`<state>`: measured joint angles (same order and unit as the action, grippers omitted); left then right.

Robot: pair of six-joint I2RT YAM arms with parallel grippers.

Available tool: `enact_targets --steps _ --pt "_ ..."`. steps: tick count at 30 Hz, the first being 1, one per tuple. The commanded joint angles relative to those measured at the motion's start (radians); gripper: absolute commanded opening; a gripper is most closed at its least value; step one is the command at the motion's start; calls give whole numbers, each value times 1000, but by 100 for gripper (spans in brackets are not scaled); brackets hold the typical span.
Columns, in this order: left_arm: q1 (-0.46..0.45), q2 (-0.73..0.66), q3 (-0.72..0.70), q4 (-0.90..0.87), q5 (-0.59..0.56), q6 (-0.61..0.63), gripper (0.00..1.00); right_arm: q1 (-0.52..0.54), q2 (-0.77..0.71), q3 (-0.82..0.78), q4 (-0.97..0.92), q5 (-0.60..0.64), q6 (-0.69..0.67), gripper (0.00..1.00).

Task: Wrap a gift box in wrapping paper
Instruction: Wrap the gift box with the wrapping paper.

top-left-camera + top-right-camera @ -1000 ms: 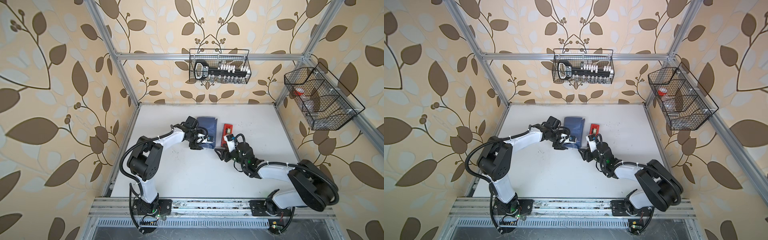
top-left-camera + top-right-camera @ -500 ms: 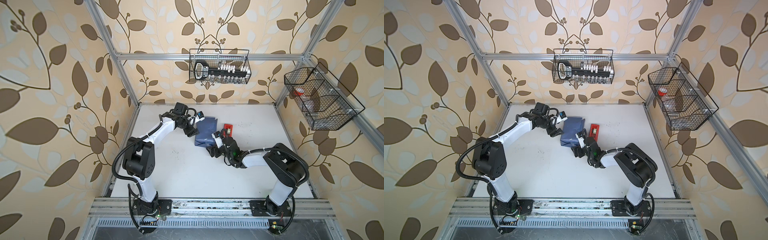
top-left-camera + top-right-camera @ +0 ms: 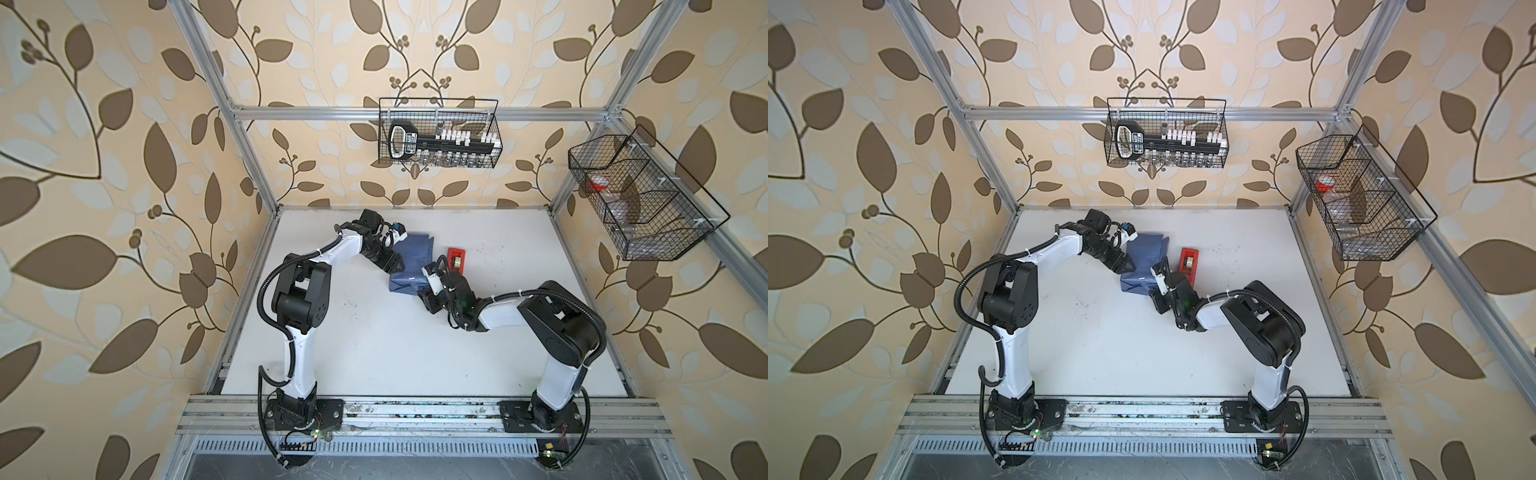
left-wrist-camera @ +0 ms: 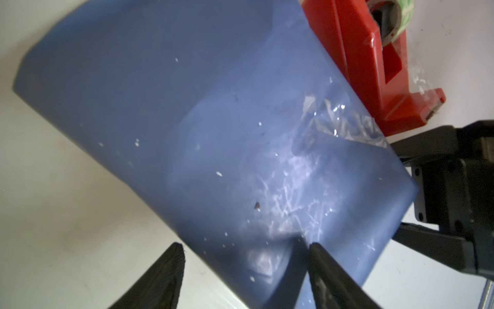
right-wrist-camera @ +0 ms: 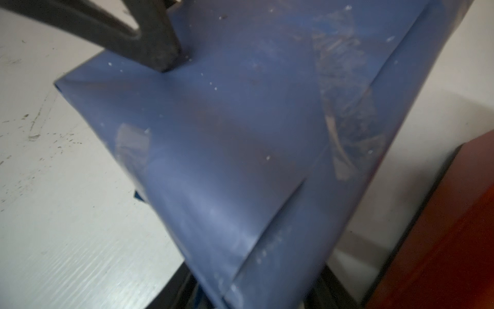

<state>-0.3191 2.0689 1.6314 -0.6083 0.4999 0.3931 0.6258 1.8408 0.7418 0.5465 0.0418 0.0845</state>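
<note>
Leaf-patterned wallpaper closes in a white tabletop [image 3: 374,353], and near its middle lies the parcel. The wrapping paper [image 3: 409,262], slate-blue side out, is folded around the gift box, which is hidden inside it. The left pincer [image 3: 394,265] stands released at one long side of the parcel. In the left wrist view one fingertip [image 4: 318,256] hovers over the paper's top face while its mate hovers over the table just beside the edge. The right pincer [image 4: 398,188] faces it from the opposite corner, jaws set either side of that corner; whether they have clenched on it I cannot tell. A red tape dispenser [image 3: 456,258] sits just past the right pincer, near the parcel but apart from it.

The paper looks thin, smooth and slippery, and would likely crease or tear at the corners. The box beneath should be stiff and light, so a push from one side would probably slide the whole parcel. The safest hold seems to be a pinch on a loose flap, with a press on the top face where the box backs the paper, away from the crinkled clear tape [image 4: 344,125].

Its long axis runs from the right pincer's end away past the left pincer, slightly askew. The end by the right pincer is creased into folds; beyond the left pincer, the far end appears loosely closed.
</note>
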Motion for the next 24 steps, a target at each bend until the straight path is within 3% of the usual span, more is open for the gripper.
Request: enact_targets --steps 1,7,11,15,20,22,24 --pt "6 29 41 -54 52 -15 67 3 19 28 -9 -5 -58 51" --pt "6 15 -3 -30 68 -30 67 21 31 42 -17 4 -69 52" --pt "6 8 -12 -31 74 -37 68 36 45 39 -21 35 -68 64" --pt "6 -2 -19 -27 79 -39 67 54 67 43 -14 62 -68 66" --pt "6 -3 -19 -27 80 -38 67 57 96 71 -31 116 -42 52" --pt "6 -2 -21 -27 86 -39 68 58 106 79 -30 127 -41 42" --pt "6 -2 -21 -28 91 -46 68 58 111 82 -28 122 -35 39"
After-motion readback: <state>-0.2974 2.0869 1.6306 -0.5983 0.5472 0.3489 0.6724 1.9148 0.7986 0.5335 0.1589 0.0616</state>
